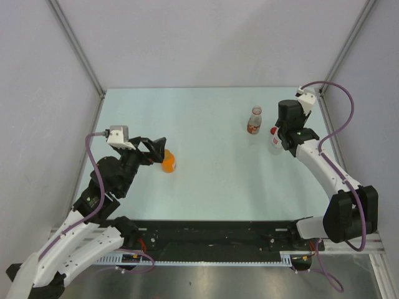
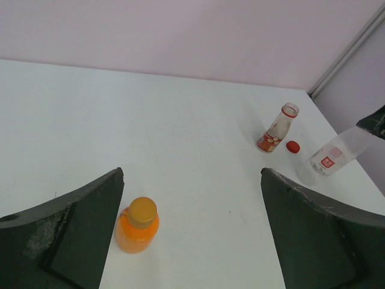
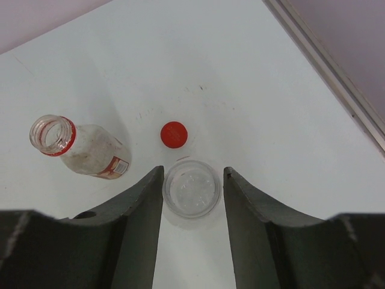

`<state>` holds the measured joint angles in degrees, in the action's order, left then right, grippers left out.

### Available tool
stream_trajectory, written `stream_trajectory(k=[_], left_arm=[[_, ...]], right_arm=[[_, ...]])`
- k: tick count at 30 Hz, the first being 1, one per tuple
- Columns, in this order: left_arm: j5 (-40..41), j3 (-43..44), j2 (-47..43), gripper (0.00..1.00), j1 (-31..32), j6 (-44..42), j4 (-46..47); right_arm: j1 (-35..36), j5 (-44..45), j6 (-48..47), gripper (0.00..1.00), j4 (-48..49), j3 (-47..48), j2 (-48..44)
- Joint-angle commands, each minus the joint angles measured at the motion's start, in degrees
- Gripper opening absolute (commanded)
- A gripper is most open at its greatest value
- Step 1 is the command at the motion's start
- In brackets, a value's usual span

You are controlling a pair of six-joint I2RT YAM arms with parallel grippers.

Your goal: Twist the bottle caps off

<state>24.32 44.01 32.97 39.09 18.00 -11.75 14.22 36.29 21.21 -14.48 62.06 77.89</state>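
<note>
Top external, three bottles, one loose red cap, left claw spread wide, right claw astride clear bottle, grip unclear.

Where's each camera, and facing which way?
Top external: above and behind, looking down at the table; left arm and right arm show.
Left wrist: well above the table, facing the far right corner; its fingers frame the orange bottle.
Right wrist: looking down at a slant; its fingers flank the clear bottle.
Both wrist views share the red cap and open bottle.
</note>
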Motion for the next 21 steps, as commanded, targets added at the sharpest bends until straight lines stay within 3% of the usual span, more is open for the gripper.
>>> stream_trajectory(k=[1, 4, 21], left_arm=[[-0.41, 0.29, -0.01, 1.0, -0.07, -0.16, 0.94], [-0.5, 0.29, -0.01, 1.0, -0.15, -0.16, 0.94], [-0.67, 0.46, -0.19, 1.0, -0.15, -0.25, 0.76]], right_arm=[[0.72, -0.52, 1.46, 0.5, -0.55, -0.45, -2.12], [1.16, -0.26, 1.55, 0.57, -0.72, -0.36, -2.65], [2.48, -1.23, 2.69, 0.67, -1.17, -0.36, -5.73]])
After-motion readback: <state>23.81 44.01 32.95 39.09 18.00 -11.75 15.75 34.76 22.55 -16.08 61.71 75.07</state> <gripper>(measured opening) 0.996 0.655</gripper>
